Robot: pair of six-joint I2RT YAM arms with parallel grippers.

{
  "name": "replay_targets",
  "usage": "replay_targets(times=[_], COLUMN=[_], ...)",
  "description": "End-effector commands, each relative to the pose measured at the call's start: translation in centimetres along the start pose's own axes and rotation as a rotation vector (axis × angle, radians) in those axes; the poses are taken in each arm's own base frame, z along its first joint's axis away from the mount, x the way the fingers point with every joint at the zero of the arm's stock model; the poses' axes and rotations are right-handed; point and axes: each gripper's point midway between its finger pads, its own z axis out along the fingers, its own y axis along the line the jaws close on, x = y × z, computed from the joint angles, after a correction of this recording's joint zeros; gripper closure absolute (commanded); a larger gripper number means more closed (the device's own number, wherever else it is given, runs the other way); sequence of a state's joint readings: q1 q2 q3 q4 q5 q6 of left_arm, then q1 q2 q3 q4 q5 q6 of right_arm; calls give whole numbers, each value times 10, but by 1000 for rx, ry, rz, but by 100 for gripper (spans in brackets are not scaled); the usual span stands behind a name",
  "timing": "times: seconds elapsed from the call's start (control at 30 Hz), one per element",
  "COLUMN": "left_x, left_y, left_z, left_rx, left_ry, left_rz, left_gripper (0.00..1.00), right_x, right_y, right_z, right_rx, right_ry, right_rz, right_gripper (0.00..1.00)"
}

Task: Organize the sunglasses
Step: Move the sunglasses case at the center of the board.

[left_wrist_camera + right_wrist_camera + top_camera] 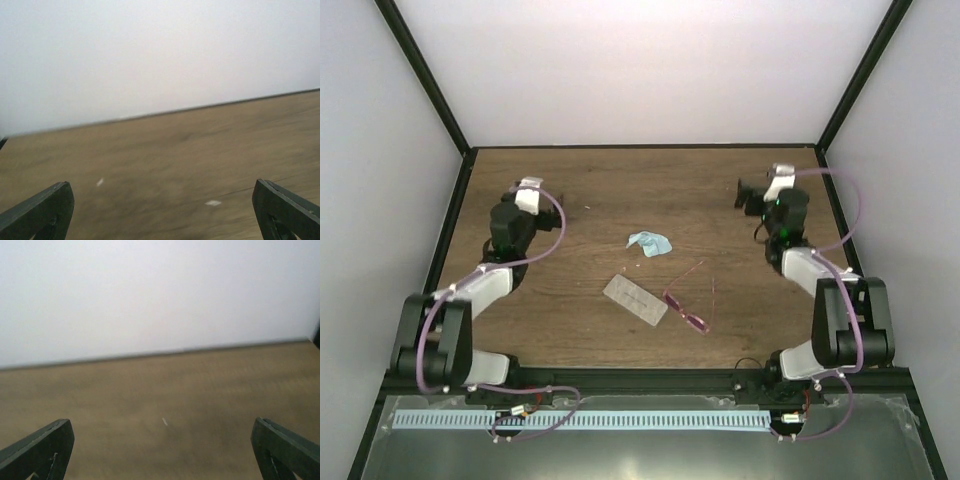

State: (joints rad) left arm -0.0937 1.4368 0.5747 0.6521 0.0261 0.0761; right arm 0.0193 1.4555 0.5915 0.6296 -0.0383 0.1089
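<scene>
1. Grey case (635,300) lies flat and looks shut; its contents are hidden.
2. Sunglasses (688,305) lie outside the case, just to its right; blue cloth (649,243) sits farther back.
3. Left gripper (161,186) and right gripper (161,424) both gape wide, holding nothing.

Fingers (55,201) wide apart above wooden table (175,160), white wall (150,55) beyond.

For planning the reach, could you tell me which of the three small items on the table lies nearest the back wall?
The light blue cloth; the grey case and the sunglasses both lie farther from that wall.
</scene>
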Motion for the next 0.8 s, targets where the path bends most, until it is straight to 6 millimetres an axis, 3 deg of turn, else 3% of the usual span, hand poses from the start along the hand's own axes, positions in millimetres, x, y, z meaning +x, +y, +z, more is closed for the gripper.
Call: replay_targets(times=[0.0,0.03,0.07,0.1,0.17,0.23,0.3,0.4,0.43,0.47,0.5,0.53,0.57,0.6,0.63,0.67,0.7,0.73,0.77], left_x=[-45,-54,-60,-62,-55,-41,-29,-21,-18,-14,-9,-4,2,8,15,20,28,39,46], left_y=[-72,-77,-80,-76,-61,-69,-84,-110,-118,-125,-129,-131,-132,-132,-131,-128,-123,-116,-109], left_z=[-39,-45,-49,-51,-52,-55,-58,-65,-68,-71,-76,-83,-92,-100,-107,-113,-117,-120,-121], left_rx=[235,240,223,155,-22,-30,-6,74,100,116,114,103,94,93,100,99,83,61,44], left_ry=[-25,-25,-7,34,162,300,363,389,403,424,453,480,500,513,520,519,523,540,561], left_rz=[11,-30,-81,-169,-248,-195,-138,-144,-166,-188,-210,-246,-265,-282,-297,-310,-321,-338,-361], left_gripper=[0,0,0,0,0,0,0,1,5,11,28,48,65,83,86,80,55,21,3], right_x=[-28,-31,-47,-47,-44,-45,-36,3,25,26,22,15,8,3,3,6,16,25,34], right_y=[48,63,76,86,101,110,109,103,103,113,122,127,130,131,131,134,141,150,162], right_z=[-3,-6,-6,-9,-20,-43,-63,-83,-91,-99,-106,-112,-115,-115,-113,-111,-112,-113,-114], right_rx=[-185,-250,-299,-329,-342,-385,-389,-409,-417,-497,-577,-629,-656,-645,-607,-584,-565,-561,-550], right_ry=[158,197,219,273,359,407,447,567,623,622,598,569,545,527,532,545,589,629,671], right_rz=[74,90,107,116,104,120,205,470,551,570,556,548,533,507,471,413,359,295,236], right_gripper=[0,0,0,0,0,0,0,0,0,0,0,6,22,54,72,75,61,40,13])
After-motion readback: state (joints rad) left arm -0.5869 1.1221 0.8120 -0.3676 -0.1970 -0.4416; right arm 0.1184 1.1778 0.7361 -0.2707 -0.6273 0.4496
